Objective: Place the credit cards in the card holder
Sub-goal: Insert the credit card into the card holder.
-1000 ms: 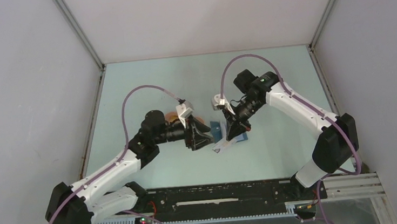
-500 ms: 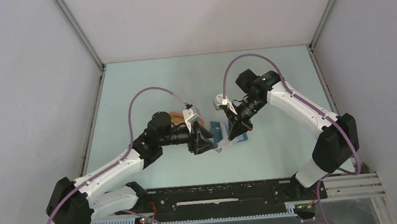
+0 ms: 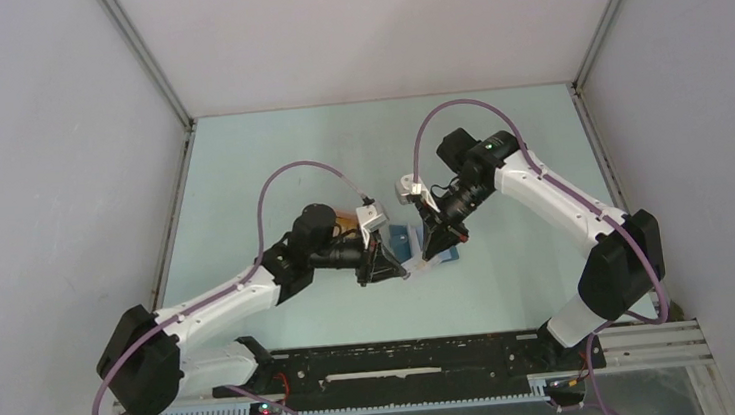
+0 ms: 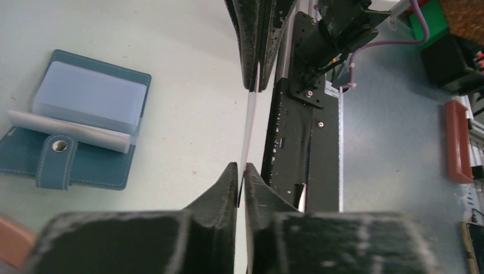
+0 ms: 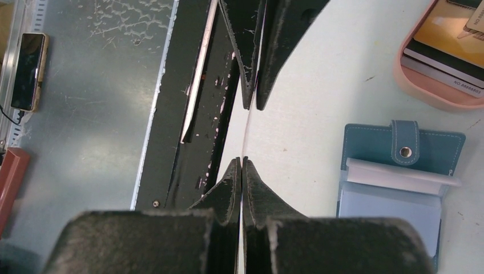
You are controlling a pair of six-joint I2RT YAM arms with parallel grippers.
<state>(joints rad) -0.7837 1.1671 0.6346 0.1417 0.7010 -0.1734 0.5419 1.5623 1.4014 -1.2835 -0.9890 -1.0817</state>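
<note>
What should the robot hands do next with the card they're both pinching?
Probably the right gripper should open a little and let go. It and the left gripper each clamp an opposite edge of the same whitish card, so neither can carry it over to the open card holder until one releases.

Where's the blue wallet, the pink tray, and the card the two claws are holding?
card holder point(image 4: 85, 108), left wrist view, on its light blue card slots.
pink tray point(image 5: 419, 87), right wrist view, on its rim.
held card point(image 4: 249, 128), left wrist view, on its thin edge.
</note>
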